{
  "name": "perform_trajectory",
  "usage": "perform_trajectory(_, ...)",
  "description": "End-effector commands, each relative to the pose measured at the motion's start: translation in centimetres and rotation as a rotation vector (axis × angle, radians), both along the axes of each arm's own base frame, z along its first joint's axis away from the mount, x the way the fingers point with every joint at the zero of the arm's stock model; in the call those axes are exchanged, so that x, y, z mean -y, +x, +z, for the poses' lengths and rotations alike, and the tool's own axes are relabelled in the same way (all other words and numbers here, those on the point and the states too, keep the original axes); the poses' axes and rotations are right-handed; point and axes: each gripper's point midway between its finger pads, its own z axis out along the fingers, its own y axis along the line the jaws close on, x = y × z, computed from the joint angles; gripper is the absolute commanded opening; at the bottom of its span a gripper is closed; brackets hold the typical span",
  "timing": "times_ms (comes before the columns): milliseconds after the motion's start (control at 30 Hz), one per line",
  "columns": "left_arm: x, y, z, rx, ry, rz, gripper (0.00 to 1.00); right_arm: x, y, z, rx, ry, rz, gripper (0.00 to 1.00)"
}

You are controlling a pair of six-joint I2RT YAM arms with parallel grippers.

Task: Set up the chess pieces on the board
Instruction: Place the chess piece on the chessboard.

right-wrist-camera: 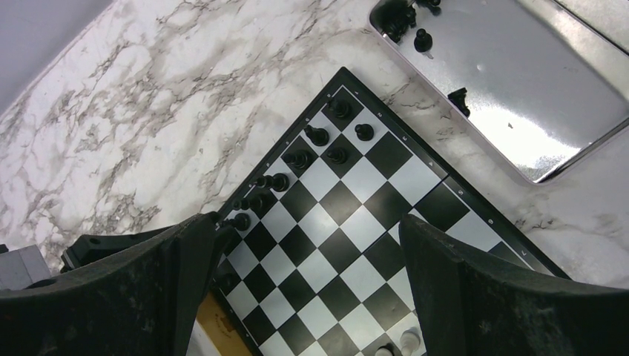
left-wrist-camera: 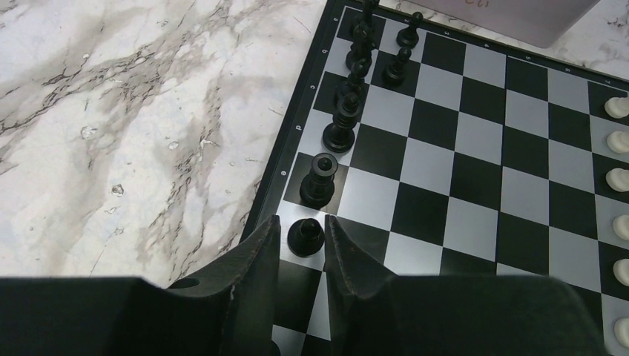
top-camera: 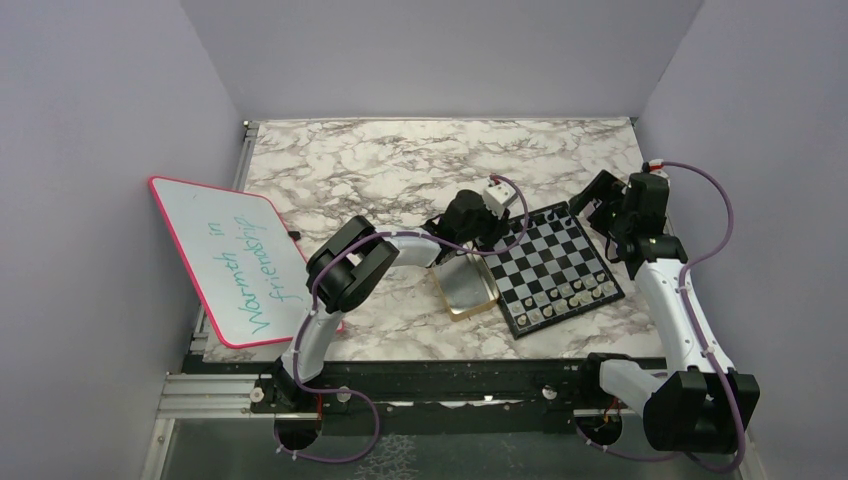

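Note:
The board lies right of centre on the marble table. In the left wrist view, black chess pieces stand in a row along its edge, and pale ones line the opposite side. My left gripper is low over the board's corner. Its fingers stand slightly apart on either side of a black piece, which stands on its square with a thin gap at each side. My right gripper hangs wide open by the board's far right corner, holding nothing. Black pieces show on the board's far side, pale ones nearer.
A gold tin lies against the board's left side. A shiny tray holding loose black pieces lies past the board's far corner. A pink-rimmed whiteboard leans at the table's left. Walls close in three sides.

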Motion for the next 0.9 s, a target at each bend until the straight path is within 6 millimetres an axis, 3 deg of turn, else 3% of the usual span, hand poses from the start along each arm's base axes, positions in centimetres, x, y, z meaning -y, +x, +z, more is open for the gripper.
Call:
perform_trajectory(0, 0.1, 0.2, 2.5, 0.055, -0.035, 0.004, 0.30, -0.1, 0.2, 0.3, 0.031, -0.003, 0.020, 1.00)
perform_trajectory(167, 0.0, -0.1, 4.7, 0.065, -0.069, 0.005, 0.39, -0.1, 0.0, 0.3, 0.033, -0.004, 0.021, 1.00)
perform_trajectory(400, -1.1, -1.0, 9.4, 0.090, -0.124, 0.013, 0.59, -0.8, 0.1, 0.4, 0.039, 0.019, 0.053, 1.00)
perform_trajectory(600, -4.1, -1.0, 12.3, 0.052, -0.097, 0.082, 0.68, -0.9, 0.4, 1.0, 0.059, 0.042, 0.042, 0.99)
perform_trajectory(633, -4.6, -1.1, 12.4, 0.036, -0.079, 0.079, 0.75, -0.9, 0.5, 1.1, 0.061, 0.050, 0.035, 0.99)
perform_trajectory(667, -5.0, -1.3, 12.6, 0.024, -0.057, 0.075, 0.91, -0.9, 0.6, 1.2, 0.061, 0.053, 0.031, 0.99)
perform_trajectory(700, -5.7, -1.4, 12.7, 0.011, -0.027, 0.079, 0.98, -0.9, 0.8, 1.2, 0.060, 0.054, 0.029, 0.99)
perform_trajectory(867, -8.5, -3.2, 13.8, -0.024, 0.092, 0.069, 0.99, 0.4, 2.8, 1.5, 0.042, 0.007, -0.015, 0.98)
